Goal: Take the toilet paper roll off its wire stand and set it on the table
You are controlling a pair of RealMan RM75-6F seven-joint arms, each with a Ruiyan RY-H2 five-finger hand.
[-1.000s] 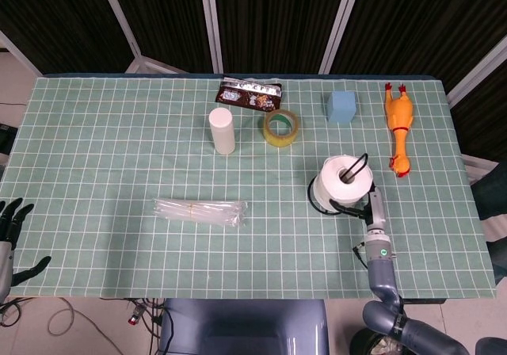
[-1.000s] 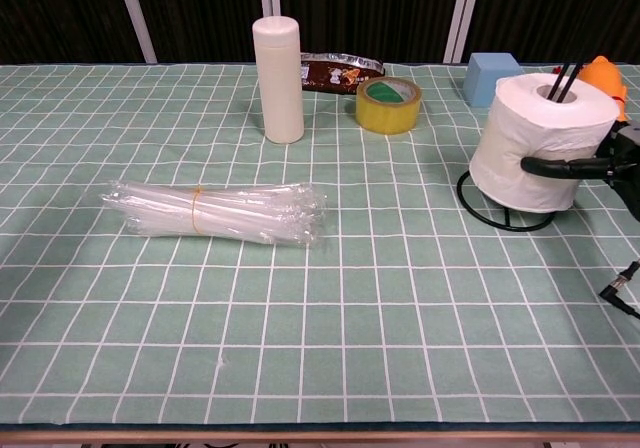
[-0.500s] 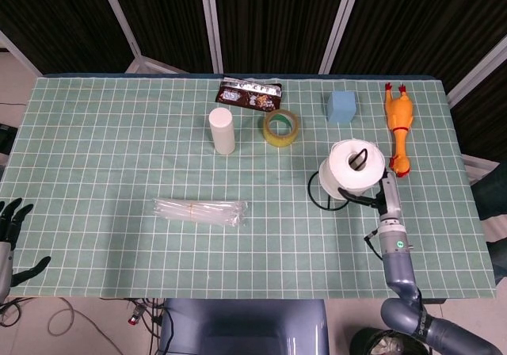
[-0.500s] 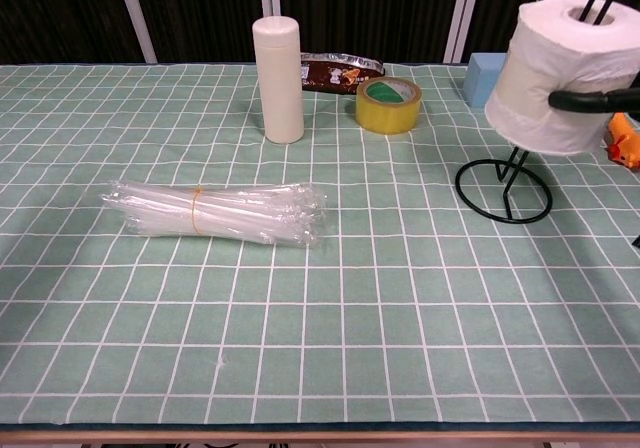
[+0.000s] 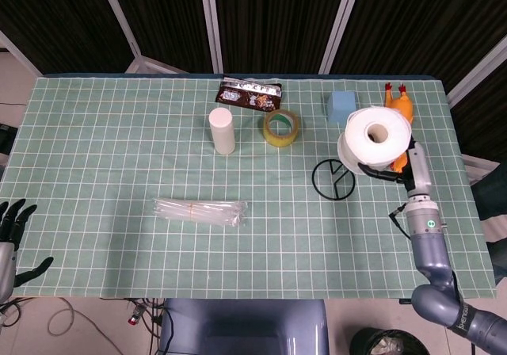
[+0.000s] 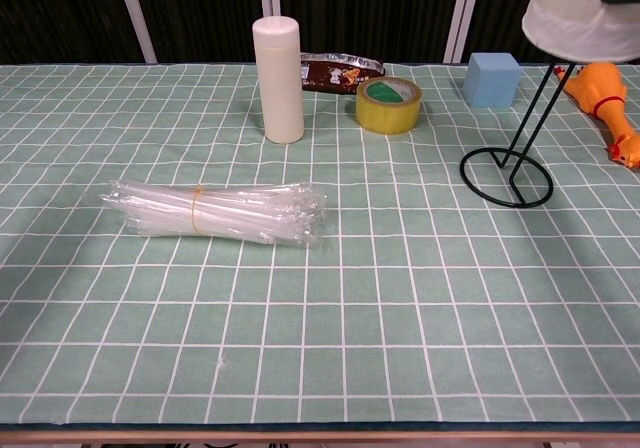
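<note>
High over the right side of the table [image 5: 119, 133], the toilet paper roll [image 5: 376, 138] sits grasped in the right hand [image 5: 396, 165], core axis upright, raised up the wire stand [image 6: 512, 158]; whether it has cleared the prongs I cannot tell. Bare cloth lies just nearward. Far off at the near-left edge, the left hand [image 5: 12, 240] hangs released.

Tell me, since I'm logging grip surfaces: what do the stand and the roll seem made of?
wire stand: thin black wire, probably coated metal, given its even dark sheen. toilet paper roll: soft white matte paper, apparently around a hollow core, gripped by the right hand.
</note>
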